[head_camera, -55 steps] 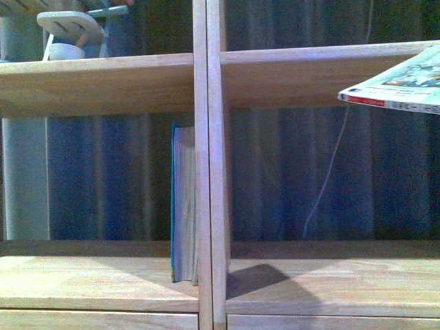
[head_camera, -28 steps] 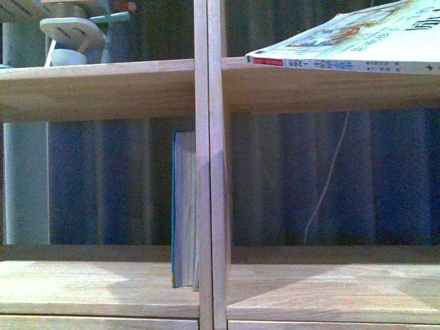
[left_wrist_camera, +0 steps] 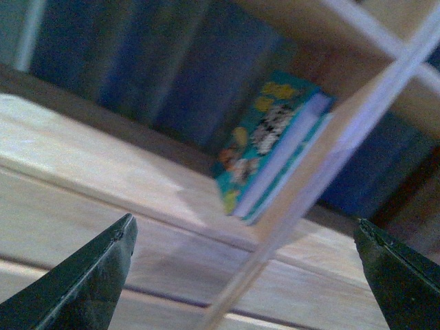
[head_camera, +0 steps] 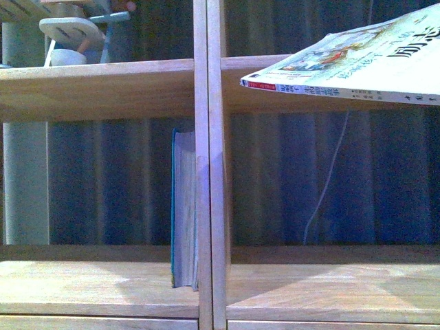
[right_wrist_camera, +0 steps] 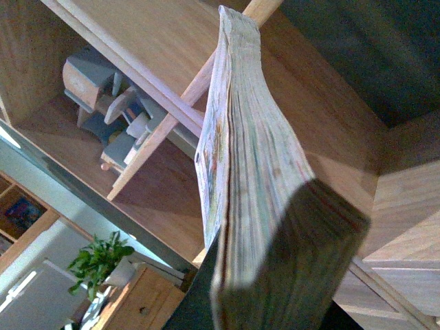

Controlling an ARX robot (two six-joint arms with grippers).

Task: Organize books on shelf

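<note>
The thin white paperback [head_camera: 357, 62] hangs nearly flat at the upper right of the front view, its red spine end dipped toward the shelf's centre post [head_camera: 209, 172]. It crosses the front of the right column's upper board. My right gripper [right_wrist_camera: 265, 275] is shut on the paperback [right_wrist_camera: 240, 137], whose page edges run away from the wrist camera. The thick teal book [head_camera: 183, 206] stands upright in the left compartment, pressed against the post. My left gripper [left_wrist_camera: 244, 230] is open and holds nothing, with the teal book [left_wrist_camera: 271, 148] beyond its fingers. Neither gripper shows in the front view.
A grey-and-white wooden toy [head_camera: 69, 34] stands in the upper left compartment and also shows as the toy [right_wrist_camera: 110, 103] in the right wrist view. A white cable [head_camera: 326, 185] and a dark blue curtain [head_camera: 110, 179] hang behind the open back. A potted plant [right_wrist_camera: 100, 261] stands beyond the shelf.
The paperback has come in from the right edge toward the centre post, rising to the upper board. Since half a second ago its spine end has dipped lower.
</note>
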